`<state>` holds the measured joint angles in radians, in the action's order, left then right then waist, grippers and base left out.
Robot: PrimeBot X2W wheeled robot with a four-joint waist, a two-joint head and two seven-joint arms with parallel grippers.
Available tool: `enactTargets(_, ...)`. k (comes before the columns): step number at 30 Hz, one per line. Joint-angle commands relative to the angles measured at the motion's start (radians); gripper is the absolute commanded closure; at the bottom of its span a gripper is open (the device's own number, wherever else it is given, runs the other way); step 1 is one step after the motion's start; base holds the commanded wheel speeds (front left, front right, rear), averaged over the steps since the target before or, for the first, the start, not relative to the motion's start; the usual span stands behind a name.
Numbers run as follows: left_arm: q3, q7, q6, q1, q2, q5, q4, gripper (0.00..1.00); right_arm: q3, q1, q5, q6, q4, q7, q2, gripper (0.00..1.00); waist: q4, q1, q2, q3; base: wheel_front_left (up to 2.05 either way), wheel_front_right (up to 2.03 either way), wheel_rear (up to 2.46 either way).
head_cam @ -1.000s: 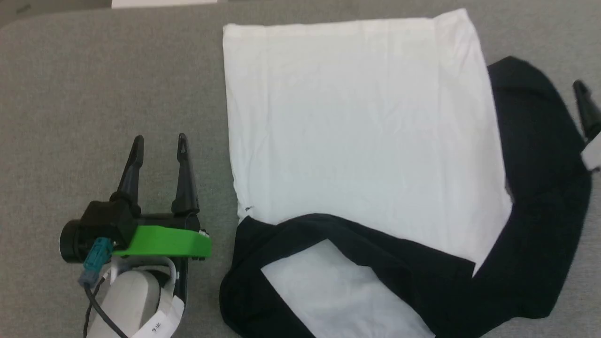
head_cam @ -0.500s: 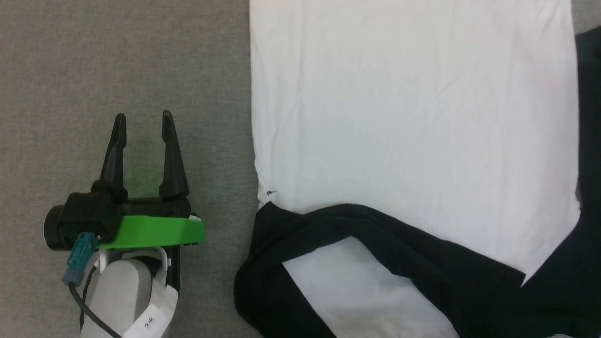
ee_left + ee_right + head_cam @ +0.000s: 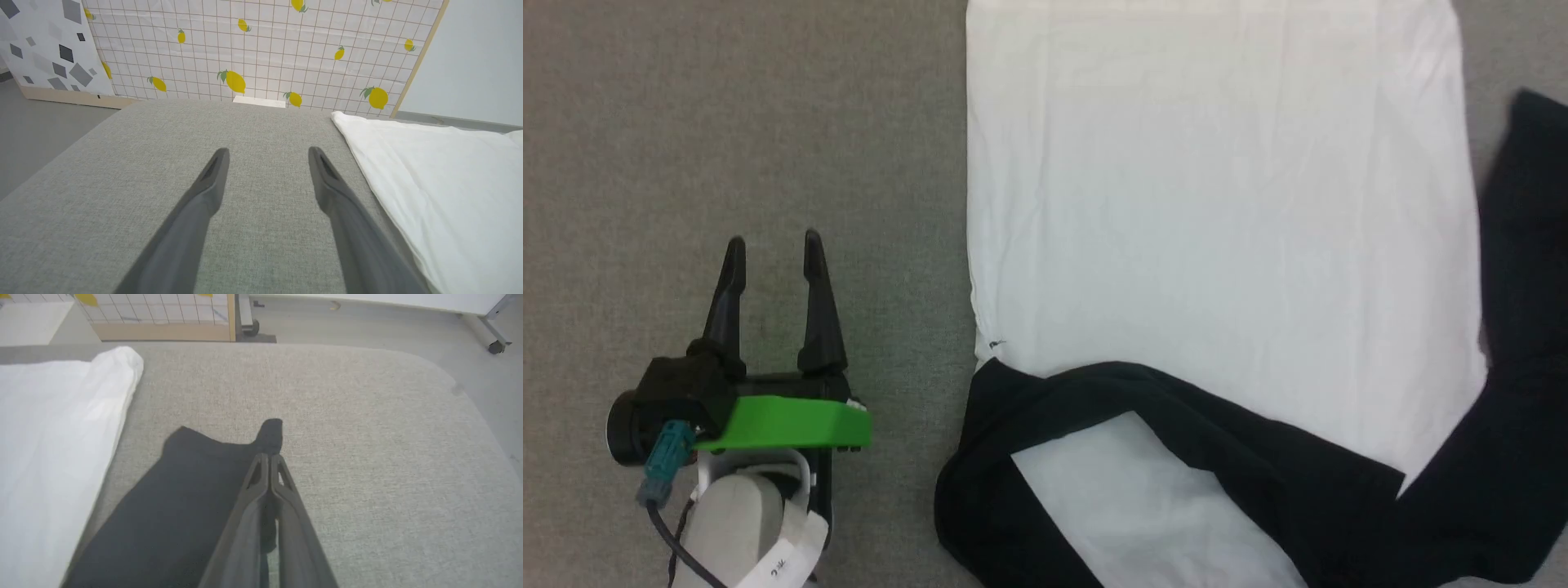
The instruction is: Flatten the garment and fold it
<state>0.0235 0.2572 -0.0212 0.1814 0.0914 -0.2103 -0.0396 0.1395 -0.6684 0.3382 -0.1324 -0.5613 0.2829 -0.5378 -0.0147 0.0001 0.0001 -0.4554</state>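
1. The left tool [image 3: 773,241] is idling over the bare grey counter [image 3: 727,122], its two fingers standing wide apart and gripping nothing.
2. Just to that tool's right, the garment [image 3: 1217,204] is lying plain white side up. Its body is spreading fairly flat beyond the fingertips, while black fabric is bunching across the end beside the tool's base.
3. Farther right, the right tool [image 3: 267,457] is pressing its fingers tightly together on the outer edge of the black sleeve [image 3: 184,490]. It is apparently pinching the cloth, with a corner poking out past the tips.
4. The step in hand is looking like straightening that sleeve. Drawing it low and slowly away from the white body is probably working best, easing off once the cloth is lying taut. A thin pinch is liable to slip, and a hard tug risks dragging the flattened body askew.
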Motion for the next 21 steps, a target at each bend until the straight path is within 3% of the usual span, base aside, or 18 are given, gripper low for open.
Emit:
enactTargets(1, -0.008, 0.005, 0.009, -0.021, -0.007, 0.006, 0.009, 0.00, 0.031, 0.036, -0.022, 0.002, 0.035, -0.022, 0.009, 1.00, 0.038, -0.0001, -0.0001, 0.099, 0.00, 0.00, 0.00)
enactTargets(7, -0.035, 0.005, 0.027, -0.066, -0.017, 0.002, 0.031, 0.00, 0.182, 0.220, -0.102, 0.002, 0.330, 0.007, 0.105, 1.00, 0.066, -0.0001, -0.0001, 0.199, 0.00, 0.00, 0.00)
enactTargets(12, -0.046, 0.005, 0.038, -0.095, -0.024, 0.002, 0.041, 0.00, 0.260, 0.387, -0.170, 0.002, 0.738, 0.149, 0.253, 1.00, 0.079, -0.0001, -0.0001, 0.251, 0.00, 0.00, 0.00)
enactTargets(16, -0.049, 0.005, 0.045, -0.111, -0.029, 0.003, 0.049, 0.00, 0.205, 0.492, -0.187, 0.002, 0.994, 0.263, 0.320, 1.00, 0.085, -0.0001, -0.0001, 0.277, 0.00, 0.00, 0.00)
enactTargets(21, -0.048, 0.005, 0.054, -0.115, -0.033, 0.004, 0.057, 0.00, 0.030, 0.566, -0.208, 0.002, 1.173, 0.349, 0.369, 1.00, 0.083, -0.0001, -0.0001, 0.286, 0.00, 0.00, 0.00)
